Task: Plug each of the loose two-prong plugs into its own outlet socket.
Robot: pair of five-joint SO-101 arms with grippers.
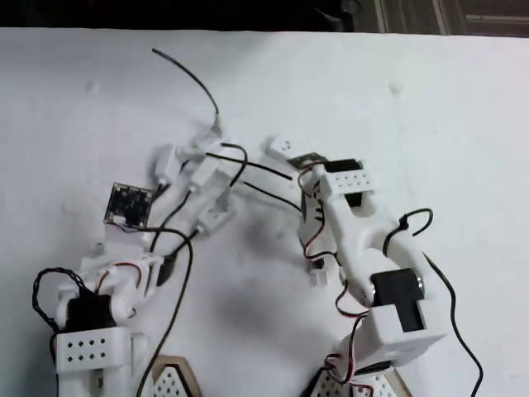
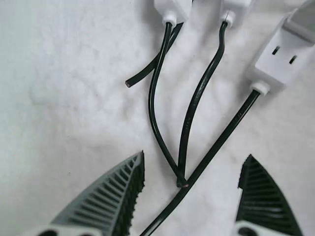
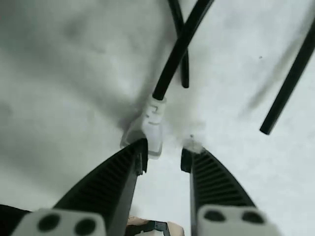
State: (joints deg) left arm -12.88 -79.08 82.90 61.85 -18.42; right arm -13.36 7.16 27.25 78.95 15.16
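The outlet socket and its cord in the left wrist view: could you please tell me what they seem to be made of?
Outlet socket: white moulded plastic, apparently; smooth, slightly glossy faces with two crisp slots. Cord: dark flexible insulation, probably rubber or vinyl; it bends in curves and carries a faint sheen.

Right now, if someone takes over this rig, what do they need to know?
Left gripper: open, straddling black cords, holding nothing.
Right gripper: open, white plug lying at one fingertip, not clamped.
Outlet socket lies ahead of the left gripper, both slots empty.
Done: some plugs visibly seated.
Left: grip that plug, insert it, then repeat for the rest.
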